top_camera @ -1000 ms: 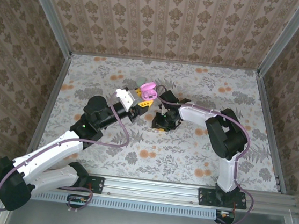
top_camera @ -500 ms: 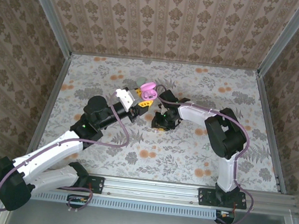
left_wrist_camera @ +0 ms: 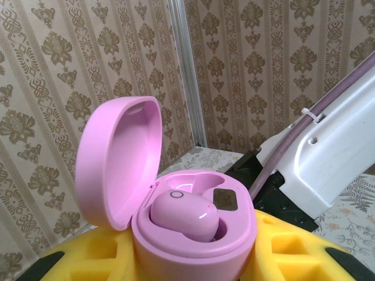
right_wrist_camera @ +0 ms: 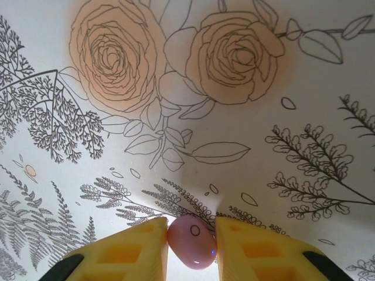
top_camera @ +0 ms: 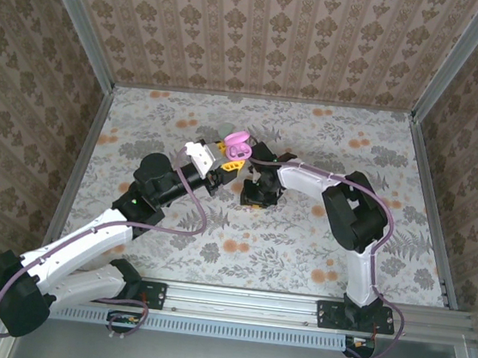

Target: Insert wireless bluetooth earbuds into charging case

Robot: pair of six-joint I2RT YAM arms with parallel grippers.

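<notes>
The pink charging case [left_wrist_camera: 193, 240] stands upright between the yellow fingers [left_wrist_camera: 293, 246] of my left gripper [left_wrist_camera: 193, 260], which is shut on its base. Its lid [left_wrist_camera: 117, 158] is swung open to the left. One pink earbud [left_wrist_camera: 183, 213] sits in a well of the case, beside a dark contact patch. In the top view the case [top_camera: 238, 147] is held above the table by the left gripper [top_camera: 231, 161]. My right gripper [right_wrist_camera: 191, 246] points down at the table, shut on a second pink earbud [right_wrist_camera: 192, 241] pinched between its yellow fingers [right_wrist_camera: 126, 254]. It shows in the top view just right of the case [top_camera: 257, 197].
The table is covered with a floral printed sheet [top_camera: 301, 238] with orange flower prints [right_wrist_camera: 117, 52]. Patterned walls [top_camera: 264, 35] and metal frame rails enclose it. The right arm's white link [left_wrist_camera: 334, 158] and its purple cable run close past the case.
The right gripper's jaws have drawn in on the earbud. The left arm and the case have stayed still.
</notes>
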